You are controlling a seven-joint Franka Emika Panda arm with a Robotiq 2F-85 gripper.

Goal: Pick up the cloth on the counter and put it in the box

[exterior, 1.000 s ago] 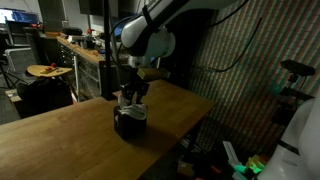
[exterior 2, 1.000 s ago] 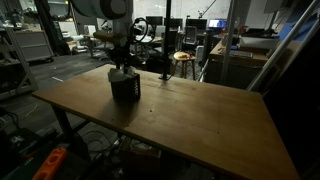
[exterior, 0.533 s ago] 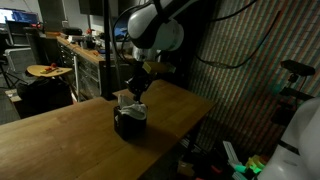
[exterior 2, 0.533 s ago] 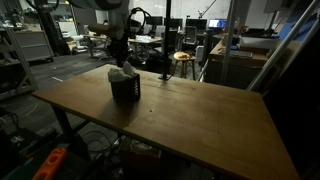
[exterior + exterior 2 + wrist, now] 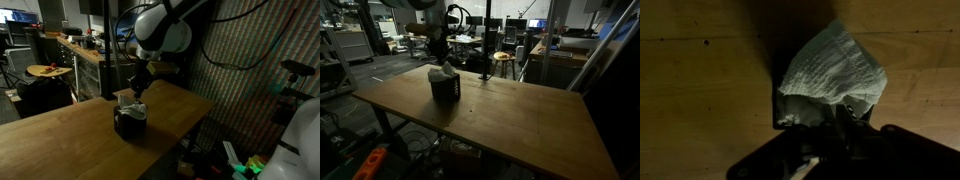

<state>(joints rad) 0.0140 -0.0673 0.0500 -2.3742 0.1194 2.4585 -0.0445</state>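
The arm (image 5: 160, 30) reaches in from the upper part of both exterior views, its bulky white elbow joint bent so that the last links drop nearly straight down. The wrist (image 5: 438, 40) is dark and points downward, carrying the tool (image 5: 137, 90) vertically below it. The tool hangs in the air, also seen in an exterior view (image 5: 440, 62) as a short dark shape under the wrist. In the wrist view the tool (image 5: 836, 122) enters from the bottom edge, its dark fingers (image 5: 845, 128) drawn together with the jaws closed.
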